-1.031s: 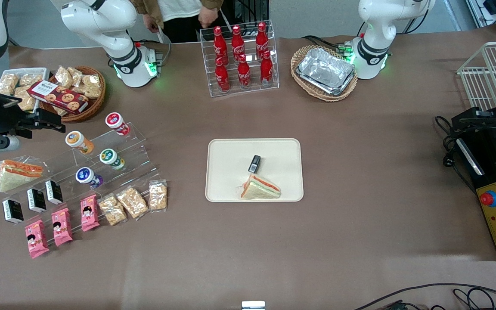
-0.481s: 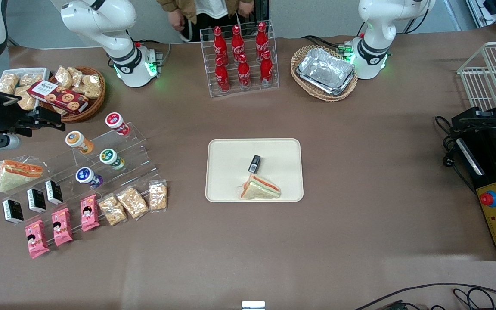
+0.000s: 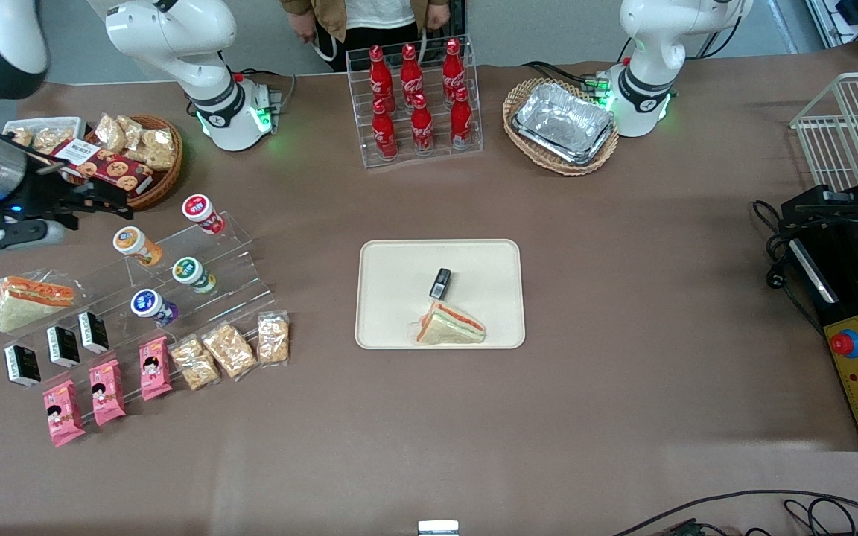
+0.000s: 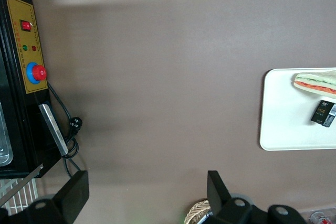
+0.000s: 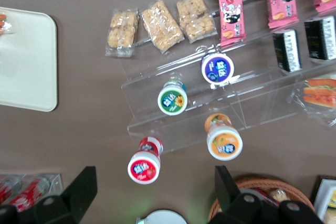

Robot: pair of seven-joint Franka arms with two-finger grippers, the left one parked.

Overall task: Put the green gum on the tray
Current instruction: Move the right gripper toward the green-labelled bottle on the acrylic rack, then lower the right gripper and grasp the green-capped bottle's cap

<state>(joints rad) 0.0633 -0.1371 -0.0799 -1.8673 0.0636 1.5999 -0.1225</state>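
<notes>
The green gum (image 3: 191, 272) lies on the middle step of a clear acrylic stand (image 3: 235, 260), dark-green top facing up; it also shows in the right wrist view (image 5: 172, 100). The cream tray (image 3: 392, 313) lies at the table's centre and holds a sandwich (image 3: 450, 327) and a small black pack (image 3: 440, 282); its corner shows in the right wrist view (image 5: 26, 66). My gripper (image 3: 100, 202) hovers open and empty above the table, beside the wicker basket, farther from the front camera than the green gum. In the right wrist view my gripper (image 5: 155, 176) is spread wide above the red-topped canister.
On the stand are orange-topped (image 3: 131, 243), red-topped (image 3: 199, 210) and blue-topped (image 3: 147, 304) canisters. Nearer the camera lie pink packs (image 3: 107, 391), black packs (image 3: 62, 346) and cracker bags (image 3: 228, 350). A wicker basket of snacks (image 3: 135, 152) and a wrapped sandwich (image 3: 30, 298) flank the stand.
My gripper and arm have shifted a little away from the front camera, toward the wicker basket. The gums and the tray have not moved.
</notes>
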